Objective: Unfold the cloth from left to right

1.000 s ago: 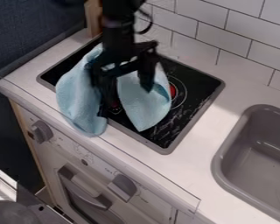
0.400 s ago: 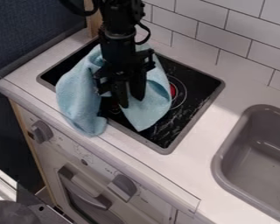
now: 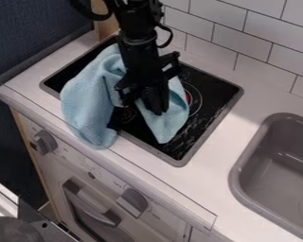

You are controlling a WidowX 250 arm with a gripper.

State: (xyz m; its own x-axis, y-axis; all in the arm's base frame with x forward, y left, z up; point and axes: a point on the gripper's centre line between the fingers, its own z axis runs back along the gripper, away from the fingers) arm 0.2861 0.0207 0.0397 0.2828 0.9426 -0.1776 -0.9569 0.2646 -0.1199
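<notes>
White rectangular wall tiles (image 3: 262, 38) are standing behind the pale, smooth table (image 3: 227, 130). A soft light-blue fabric cloth (image 3: 87, 104) is lying rumpled across the flat black stovetop (image 3: 191, 134) and its front-left rim, while the black two-finger pincer (image 3: 157, 112) is clasping its right part.

The white countertop (image 3: 211, 160) is softly and evenly lit across the middle of the frame, while the dark wall (image 3: 34, 33) at upper left is left dim. Faint shading is cast on the counter below the tiles. Pale, broken glare is caught by the glossy black cooktop (image 3: 211, 87) near the centre, and small highlights by the gray sink basin (image 3: 274, 163) at right.
</notes>
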